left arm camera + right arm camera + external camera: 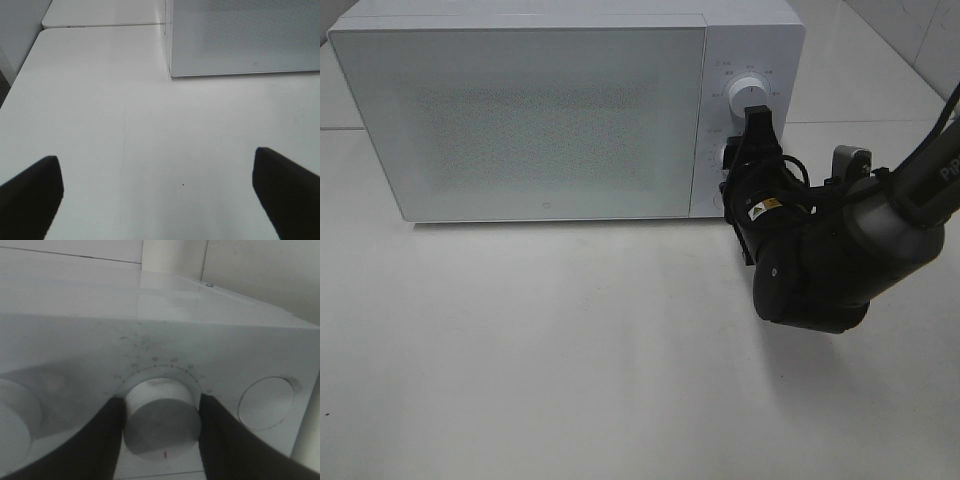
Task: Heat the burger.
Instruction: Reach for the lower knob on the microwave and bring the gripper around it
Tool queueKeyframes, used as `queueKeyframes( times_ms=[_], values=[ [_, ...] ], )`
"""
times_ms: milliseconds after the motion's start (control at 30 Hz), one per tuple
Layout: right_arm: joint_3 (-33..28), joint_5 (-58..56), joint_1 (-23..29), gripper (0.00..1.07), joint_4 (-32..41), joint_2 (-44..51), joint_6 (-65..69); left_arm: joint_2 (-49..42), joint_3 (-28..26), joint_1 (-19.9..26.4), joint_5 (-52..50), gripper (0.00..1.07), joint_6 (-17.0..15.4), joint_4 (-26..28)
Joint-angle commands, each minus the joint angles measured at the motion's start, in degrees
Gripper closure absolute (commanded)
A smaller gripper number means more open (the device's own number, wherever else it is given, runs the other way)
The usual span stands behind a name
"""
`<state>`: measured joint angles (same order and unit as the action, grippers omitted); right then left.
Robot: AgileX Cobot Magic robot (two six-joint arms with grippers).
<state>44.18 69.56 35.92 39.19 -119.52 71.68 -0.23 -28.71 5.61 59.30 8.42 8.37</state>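
The right arm comes in from the right edge of the high view, its bulky dark wrist bent low over the table [520,350] and turned toward the control panel of the white microwave [520,110]. The right gripper [740,155] sits on the lower dial [728,153], and its wrist camera shows the two black fingers [112,440] pressed against opposite sides of that dial [162,422], pinching it. A small red mark shows on the dial's face, with a ring of ticks around it, but the printed labels are too blurred to read. To one side is the edge of the upper dial [15,415], cut off by the frame, and to the other a flat round button [270,402]. The left arm is out of the high view. Its own camera shows the left gripper [157,190] hanging over bare table [150,100] with fingers [30,195] spread wide, holding nothing, a corner of the microwave [240,35] ahead of it. The microwave door is shut and its frosted, speckled panel lets nothing show through. The burger appears in no view, so I cannot tell whether it is inside.
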Motion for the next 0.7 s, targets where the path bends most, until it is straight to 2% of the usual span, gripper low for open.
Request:
queueKeyframes(
  times_ms=[33, 233, 700],
  values=[
    [0.8, 8.5, 0.1, 1.03, -1.8, 0.1, 5.1, -1.4, 0.1, 0.1, -0.1, 0.09, 0.1, 0.0],
    [0.8, 8.5, 0.1, 1.02, -0.3, 0.1, 14.7, -1.4, 0.1, 0.1, -0.1, 0.09, 0.1, 0.0],
    [0.8, 8.5, 0.1, 0.98, -1.9, 0.1, 14.3, -1.4, 0.1, 0.1, -0.1, 0.09, 0.1, 0.0]
  ],
)
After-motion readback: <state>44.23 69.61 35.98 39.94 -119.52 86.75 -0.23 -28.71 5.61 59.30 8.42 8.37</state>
